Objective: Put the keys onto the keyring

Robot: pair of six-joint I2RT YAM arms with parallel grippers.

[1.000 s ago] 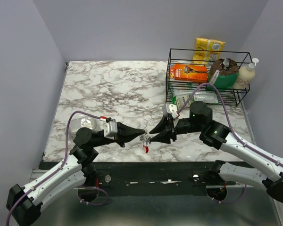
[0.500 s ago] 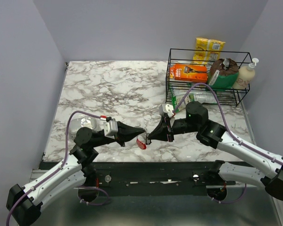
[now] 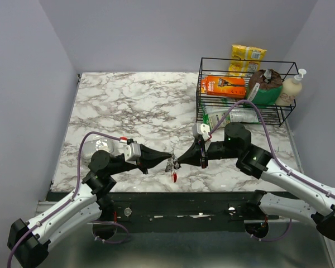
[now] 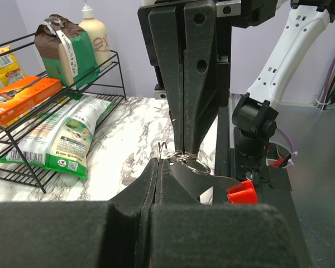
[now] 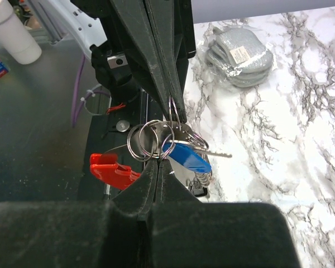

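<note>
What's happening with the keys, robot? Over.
Left jaws, right jaws both shut on bunch of small silvery metal keys. Bright red curved keyring clip dangling beneath. Nothing blocking.

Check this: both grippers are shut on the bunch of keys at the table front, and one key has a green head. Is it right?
One detail is wrong: that key has a blue head, not green, as the right wrist view shows. The left gripper and right gripper are shut on the bunch of keys at the front of the table.

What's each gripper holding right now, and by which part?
The left gripper and right gripper pinch thin wire rings on the silvery keys; red curved keyring hangs free.
</note>
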